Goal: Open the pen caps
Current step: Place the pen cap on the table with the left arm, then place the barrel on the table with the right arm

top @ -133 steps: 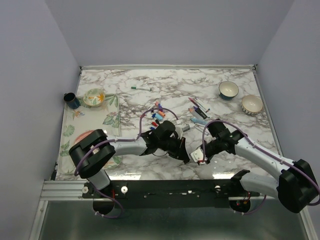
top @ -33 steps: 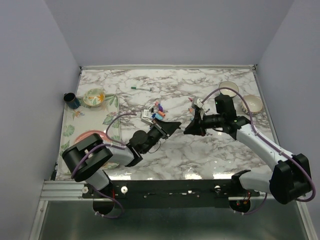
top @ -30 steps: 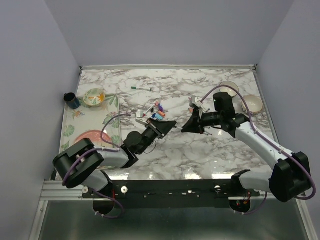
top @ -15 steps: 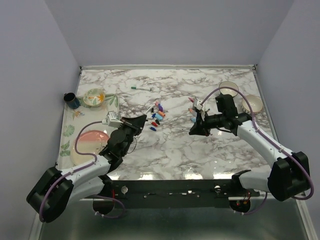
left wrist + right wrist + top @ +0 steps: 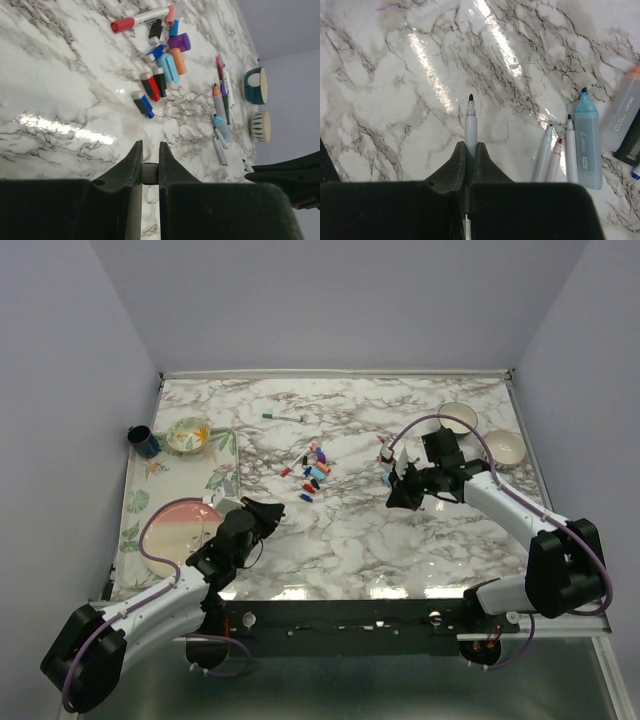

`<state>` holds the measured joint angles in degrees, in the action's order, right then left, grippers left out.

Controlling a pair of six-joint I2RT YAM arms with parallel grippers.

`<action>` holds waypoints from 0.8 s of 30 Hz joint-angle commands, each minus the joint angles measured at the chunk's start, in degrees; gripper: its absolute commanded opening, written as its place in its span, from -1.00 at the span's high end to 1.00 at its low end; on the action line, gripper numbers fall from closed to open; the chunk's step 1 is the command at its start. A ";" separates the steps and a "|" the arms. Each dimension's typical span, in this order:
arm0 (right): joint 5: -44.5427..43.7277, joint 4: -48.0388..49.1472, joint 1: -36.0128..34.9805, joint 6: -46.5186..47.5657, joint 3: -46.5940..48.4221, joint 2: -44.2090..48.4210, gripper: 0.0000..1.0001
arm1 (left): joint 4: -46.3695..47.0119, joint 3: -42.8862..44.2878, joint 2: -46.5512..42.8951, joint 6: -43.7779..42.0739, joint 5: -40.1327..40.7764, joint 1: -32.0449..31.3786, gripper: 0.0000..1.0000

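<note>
**Item: pen caps** [image 5: 162, 70]
- Place: a loose heap about the middle of the table, a little toward the far edge. I can see red, blue, black, orange, purple and light blue ones, several touching.
- Handling, as I judge it: very light, hard, smooth plastic. A cap will probably skid or roll if nudged, and slip from the pads if pinched off-centre.
- Where to hold: on a pen a cap is likely a friction fit. I would grip it square across its middle, hold the barrel just behind it with the other arm, and pull straight along the pen.

**Item: left gripper** [image 5: 150, 145]
- The jaws are narrow, nipping a small dark piece [image 5: 150, 173] between them. I take it for a cap but cannot be sure.
- It hangs toward the near-left corner, well apart from the heap.

**Item: right gripper** [image 5: 470, 146]
- It is clamped on a white pen [image 5: 470, 120] whose black tip is bare and points out past the fingers.
- It is toward the right edge, beside a row of uncapped pen bodies [image 5: 570, 150] and a light-blue highlighter [image 5: 587, 140].

**Item: red-ended marker** [image 5: 142, 19]
- It lies at the edge of the heap and looks to be capped.

**Change noted**
- A few seconds ago both grippers were together by the middle of the near edge; now they are well apart.
- Half a second ago the left gripper was nearer the heap; it has since drawn back toward the near-left corner.
- The right gripper has barely shifted in that time.
</note>
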<state>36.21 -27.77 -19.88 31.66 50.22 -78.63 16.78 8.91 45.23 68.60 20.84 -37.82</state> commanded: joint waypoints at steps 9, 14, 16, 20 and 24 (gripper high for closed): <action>-8.43 -1.67 -0.07 0.42 2.43 -4.43 0.94 | -2.54 1.20 12.23 -1.71 -4.93 0.38 0.99; -8.61 -1.85 -0.07 0.51 2.43 -4.69 0.94 | 2.55 4.45 21.54 -2.77 -5.99 0.29 0.94; -8.70 -1.85 -0.07 0.51 2.52 -4.69 0.94 | 4.04 6.90 24.45 -2.94 -5.81 0.38 0.92; -9.05 -1.94 -0.07 0.60 2.69 -4.87 0.94 | 5.99 11.47 32.79 -3.12 -6.07 0.73 0.81; -9.40 -1.94 -0.07 0.60 2.69 -4.69 0.93 | 6.69 15.08 37.82 -2.51 -6.34 1.52 0.54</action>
<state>28.03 -28.71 -19.88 31.79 51.37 -82.94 20.95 20.84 78.76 66.57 15.22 -37.36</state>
